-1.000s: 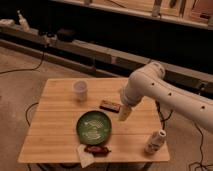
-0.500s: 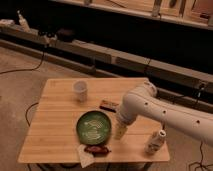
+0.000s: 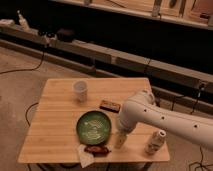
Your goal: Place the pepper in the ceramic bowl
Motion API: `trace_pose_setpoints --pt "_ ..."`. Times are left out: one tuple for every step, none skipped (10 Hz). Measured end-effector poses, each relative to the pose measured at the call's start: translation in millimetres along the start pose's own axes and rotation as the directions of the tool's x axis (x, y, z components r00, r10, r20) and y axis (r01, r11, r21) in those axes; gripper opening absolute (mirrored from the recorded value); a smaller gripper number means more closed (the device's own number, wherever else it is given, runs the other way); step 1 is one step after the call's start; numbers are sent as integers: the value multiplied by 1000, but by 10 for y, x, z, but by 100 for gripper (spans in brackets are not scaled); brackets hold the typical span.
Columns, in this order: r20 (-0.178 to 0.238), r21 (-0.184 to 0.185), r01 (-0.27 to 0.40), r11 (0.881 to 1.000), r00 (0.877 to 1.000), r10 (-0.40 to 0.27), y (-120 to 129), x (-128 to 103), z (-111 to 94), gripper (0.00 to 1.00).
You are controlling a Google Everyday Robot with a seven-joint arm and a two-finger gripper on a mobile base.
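The pepper (image 3: 96,149) is a small dark red elongated thing lying near the table's front edge, just in front of the green ceramic bowl (image 3: 93,126). The bowl sits at the middle front of the wooden table and holds nothing. My gripper (image 3: 120,140) hangs from the white arm (image 3: 150,116), low over the table, just right of the bowl and up and to the right of the pepper. It is apart from the pepper.
A white cup (image 3: 80,90) stands at the back left of the table (image 3: 50,125). A flat reddish-brown bar (image 3: 109,105) lies behind the bowl. A pale bottle (image 3: 155,141) stands at the front right. A white crumpled item (image 3: 85,156) lies beside the pepper.
The arm has swung down and toward the table's front. The gripper has moved from beside the bar to low beside the bowl's right edge, nearer the pepper.
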Motion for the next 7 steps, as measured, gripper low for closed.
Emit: trace_pose_setpoints --pt "-6 22 17 1000 1000 -17 -66 19 127 80" --pt "-13 40 26 999 1000 -25 -113 20 236 80" --pt "-16 61 30 998 999 -29 -168 8 347 80" --pt "-10 84 37 996 999 -37 -213 5 444 80" --pt "6 102 39 994 999 -40 -239 -5 496 80" --pt "20 115 39 993 999 -42 -250 -10 532 80" --pt "31 123 39 992 999 -43 -244 -8 567 80"
